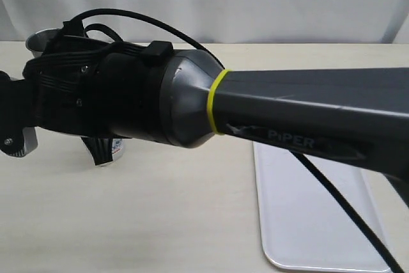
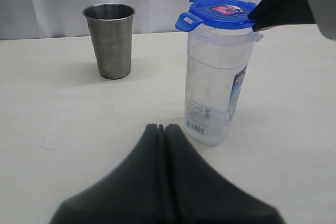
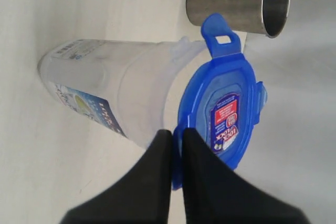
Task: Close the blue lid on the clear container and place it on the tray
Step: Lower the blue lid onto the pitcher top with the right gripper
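The right gripper [image 3: 177, 132], jaws drawn almost together, rests its tips on the edge of the blue lid [image 3: 223, 103] (pinching or merely pressing, I cannot tell). The lid sits atop the upright clear container [image 3: 126, 80] with one flap sticking out, so sealing looks to be in hand. Next, I judge, the flaps need snapping down before the carry to the tray [image 1: 307, 222]. The left gripper [image 2: 165, 128] hangs closed and empty.

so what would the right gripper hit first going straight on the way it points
The lid: the right gripper points at its edge and may be touching it; depth is unclear.
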Controlling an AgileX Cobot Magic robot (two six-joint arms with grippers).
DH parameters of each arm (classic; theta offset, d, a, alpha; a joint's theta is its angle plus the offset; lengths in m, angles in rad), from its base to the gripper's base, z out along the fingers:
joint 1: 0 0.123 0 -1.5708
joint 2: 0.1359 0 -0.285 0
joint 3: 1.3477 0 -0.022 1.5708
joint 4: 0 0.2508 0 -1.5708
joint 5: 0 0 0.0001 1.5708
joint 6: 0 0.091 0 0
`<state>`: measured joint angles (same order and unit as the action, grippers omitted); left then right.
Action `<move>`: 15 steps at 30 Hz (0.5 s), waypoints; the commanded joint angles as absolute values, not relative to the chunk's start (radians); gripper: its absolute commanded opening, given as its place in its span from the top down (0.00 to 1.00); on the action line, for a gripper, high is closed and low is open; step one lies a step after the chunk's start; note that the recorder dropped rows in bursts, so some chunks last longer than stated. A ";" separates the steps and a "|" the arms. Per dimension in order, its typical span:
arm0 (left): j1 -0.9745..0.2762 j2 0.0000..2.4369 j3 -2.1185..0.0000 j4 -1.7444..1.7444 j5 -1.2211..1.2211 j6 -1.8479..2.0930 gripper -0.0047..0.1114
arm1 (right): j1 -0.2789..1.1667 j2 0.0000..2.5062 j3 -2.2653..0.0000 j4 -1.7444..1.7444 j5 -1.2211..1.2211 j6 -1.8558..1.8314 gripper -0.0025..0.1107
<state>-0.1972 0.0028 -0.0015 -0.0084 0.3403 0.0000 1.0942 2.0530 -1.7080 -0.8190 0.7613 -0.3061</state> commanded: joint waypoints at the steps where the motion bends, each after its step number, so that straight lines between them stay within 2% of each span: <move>1: -0.192 0.000 0.000 -0.009 0.331 0.000 0.96 | 1.094 2.047 -1.704 -0.807 0.764 -0.314 0.94; 11: -0.192 0.000 0.000 -0.009 0.331 0.000 0.96 | 1.094 2.047 -1.704 -0.748 0.754 -0.314 0.94; 12: -0.192 0.000 0.000 -0.009 0.331 0.000 0.96 | 1.094 2.047 -1.704 -0.748 0.754 -0.314 0.92; 15: -0.192 0.000 0.000 -0.009 0.331 0.000 0.96 | 1.094 2.045 -1.704 -0.748 0.754 -0.314 0.79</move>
<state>-0.1972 0.0028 -0.0015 -0.0084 0.3403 0.0000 1.0942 2.0511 -1.7080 -0.7570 0.7527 -0.3095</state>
